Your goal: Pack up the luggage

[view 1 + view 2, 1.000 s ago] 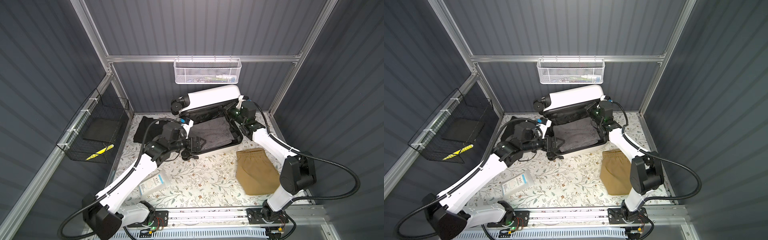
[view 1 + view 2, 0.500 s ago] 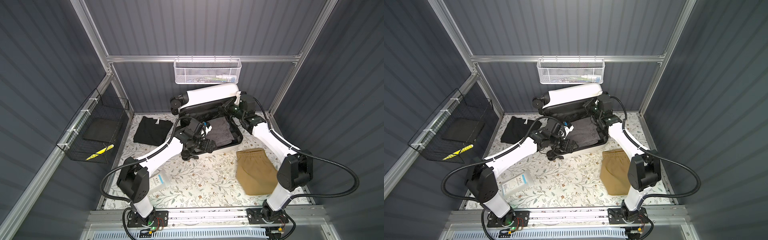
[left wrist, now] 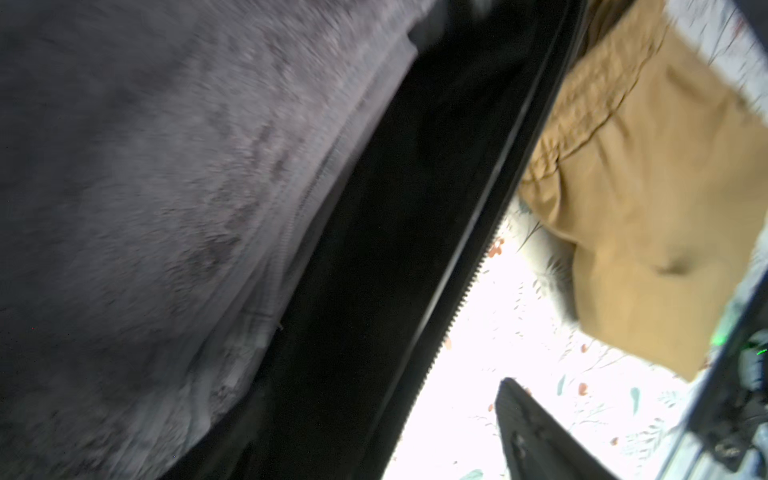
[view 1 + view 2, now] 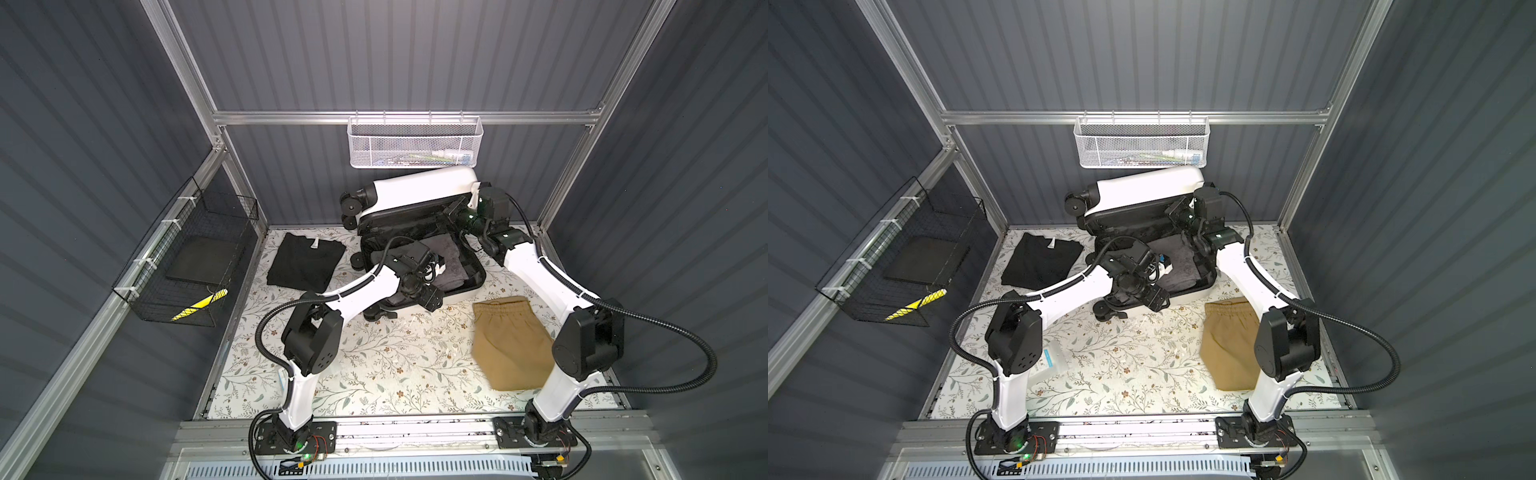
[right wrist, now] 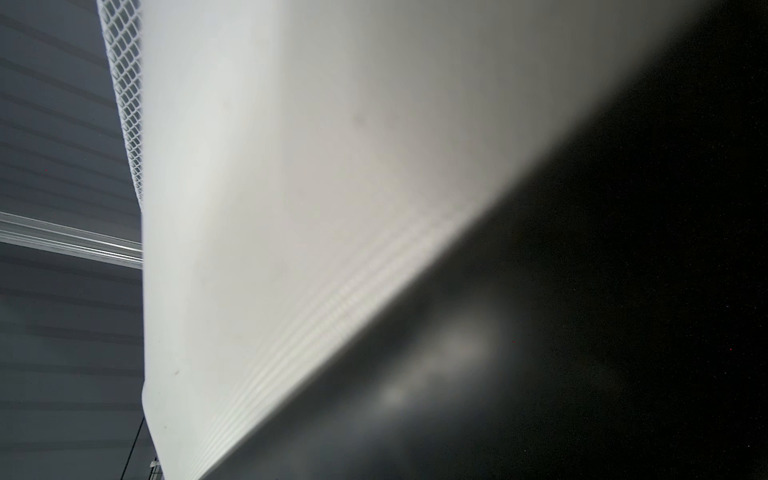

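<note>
The luggage (image 4: 419, 193) is a small white hard-shell suitcase with black lining, black zipper and black spinner wheels (image 4: 351, 205). It lies open at the back of the floral table (image 4: 395, 365), close to the rear wall. Its lower half (image 4: 461, 295) rests flat and holds a grey fleecy garment (image 4: 451, 259). The lid stands tilted over it, seemingly about half raised; the right wrist view shows its shell only as a blur.

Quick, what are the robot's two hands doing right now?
Left gripper: over the luggage, mostly open.
Right gripper: shut, at the luggage lid's edge; grip hidden.
</note>
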{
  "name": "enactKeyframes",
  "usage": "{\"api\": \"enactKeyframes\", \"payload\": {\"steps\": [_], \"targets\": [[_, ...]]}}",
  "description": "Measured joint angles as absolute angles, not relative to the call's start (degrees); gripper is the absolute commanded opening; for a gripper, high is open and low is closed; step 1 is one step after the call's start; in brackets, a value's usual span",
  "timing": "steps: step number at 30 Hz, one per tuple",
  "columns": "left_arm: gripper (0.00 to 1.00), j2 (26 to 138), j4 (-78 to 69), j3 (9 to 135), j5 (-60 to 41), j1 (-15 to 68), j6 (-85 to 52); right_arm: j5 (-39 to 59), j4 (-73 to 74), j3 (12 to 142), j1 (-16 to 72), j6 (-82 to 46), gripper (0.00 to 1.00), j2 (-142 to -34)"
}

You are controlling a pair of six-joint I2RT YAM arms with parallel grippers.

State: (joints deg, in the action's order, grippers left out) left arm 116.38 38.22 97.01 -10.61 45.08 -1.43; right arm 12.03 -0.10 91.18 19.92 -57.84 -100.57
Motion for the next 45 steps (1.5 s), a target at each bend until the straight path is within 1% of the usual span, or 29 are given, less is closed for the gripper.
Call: {"api": "enactKeyframes", "payload": {"steps": [2, 7, 8, 11, 14, 17, 25, 28, 29, 32, 35, 37, 41, 45], "targets": [[0.57, 116.95, 39.13, 96.97, -10.39, 45.47, -0.75, 12.03, -0.14, 91.18, 19.92, -57.74, 0.0, -100.57], [0.28, 116.55, 38.28, 95.46, -9.02, 45.56, -0.08, 12.03, -0.56, 91.18, 19.92, -57.34, 0.0, -100.57], [0.24, 116.2, 37.67, 94.7, -8.8, 45.25, 0.14, 12.05, -0.58, 91.18, 19.92, -57.3, 0.0, -100.57], [0.13, 115.07, 35.68, 92.79, -8.64, 44.95, 1.26, 12.03, -0.69, 91.15, 19.99, -57.14, 0.0, -100.55], [0.06, 113.99, 33.8, 90.72, -9.1, 45.08, 3.88, 12.08, -0.78, 90.96, 20.43, -56.97, 0.0, -100.53], [0.0, 112.22, 32.93, 88.27, -9.19, 45.47, 4.6, 12.25, -0.78, 89.6, 21.47, -56.95, 0.0, -99.96], [0.01, 105.47, 34.04, 79.96, -9.21, 45.76, 3.42, 12.4, -0.78, 84.29, 25.28, -57.19, 0.0, -97.32], [0.17, 102.94, 34.3, 77.1, -9.28, 45.71, 2.9, 12.36, -0.64, 82.78, 26.52, -57.47, 0.0, -96.64], [0.25, 102.15, 34.46, 76.29, -9.41, 45.71, 2.28, 12.34, -0.6, 82.72, 26.79, -57.52, 0.0, -96.6], [0.63, 99.61, 36.12, 74.81, -9.47, 45.71, 0.67, 12.25, -0.43, 82.76, 27.22, -57.58, 0.0, -96.57], [0.81, 96.51, 36.45, 74.5, -9.23, 45.71, -0.95, 12.21, -0.91, 83.57, 27.2, -57.56, 0.0, -96.57], [0.88, 94.08, 36.38, 74.46, -8.8, 45.71, -2.02, 12.21, -1.15, 84.75, 27.2, -57.52, 0.0, -96.6], [0.99, 86.8, 35.38, 72.64, -6.74, 45.71, -4.8, 12.23, -1.43, 87.26, 27.2, -57.41, 0.0, -96.62], [1.0, 78.13, 33.12, 69.34, -2.33, 45.71, -8.67, 12.43, -1.93, 89.19, 27.2, -57.36, 0.0, -97.25]]}}
